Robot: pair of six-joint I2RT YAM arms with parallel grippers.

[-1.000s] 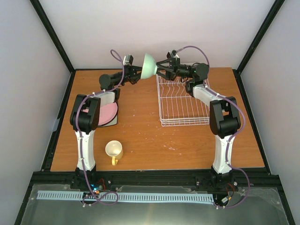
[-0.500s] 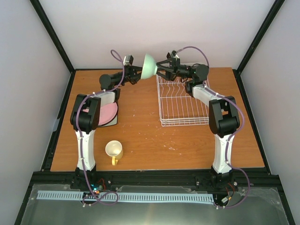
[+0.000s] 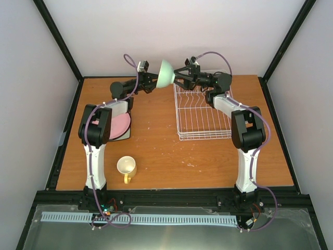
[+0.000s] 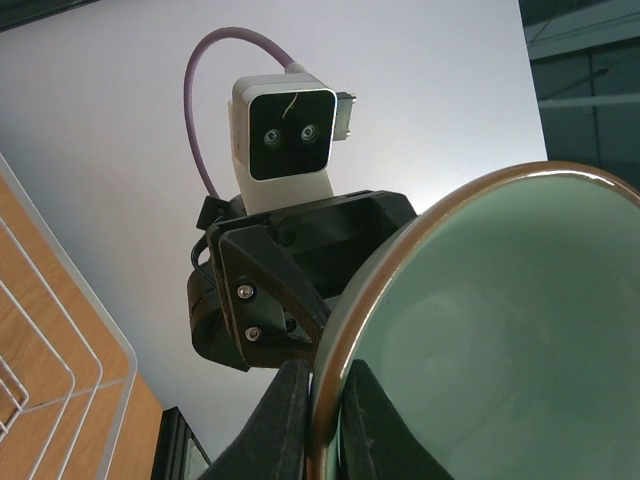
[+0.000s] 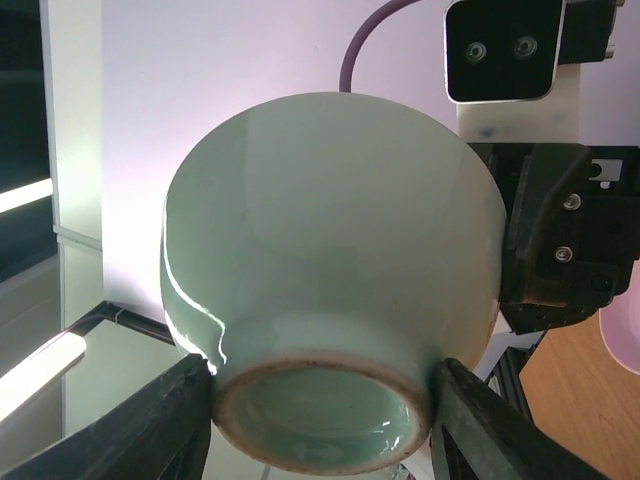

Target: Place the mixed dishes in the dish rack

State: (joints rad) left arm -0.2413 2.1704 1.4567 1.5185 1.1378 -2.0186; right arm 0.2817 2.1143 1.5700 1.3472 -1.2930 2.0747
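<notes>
The mint-green bowl [image 3: 166, 73] hangs on its side in the air above the back of the table, just left of the dish rack [image 3: 203, 117]. My left gripper [image 3: 155, 79] is shut on the bowl's rim [image 4: 345, 330], one finger inside and one outside. My right gripper [image 3: 177, 78] faces it, fingers spread wide and touching both sides of the bowl's foot [image 5: 325, 405]. The yellow mug [image 3: 126, 166] stands upright at the front left. The pink plate [image 3: 120, 126] lies on the white square plate [image 3: 121, 108] at the left. The green and beige plates are hidden.
The white wire rack sits on the table's right half, its far end under my right gripper. Its rim shows in the left wrist view [image 4: 60, 300]. Black frame posts and white walls enclose the table on three sides.
The bowl and both grippers have stayed in place. Nothing else has moved.
</notes>
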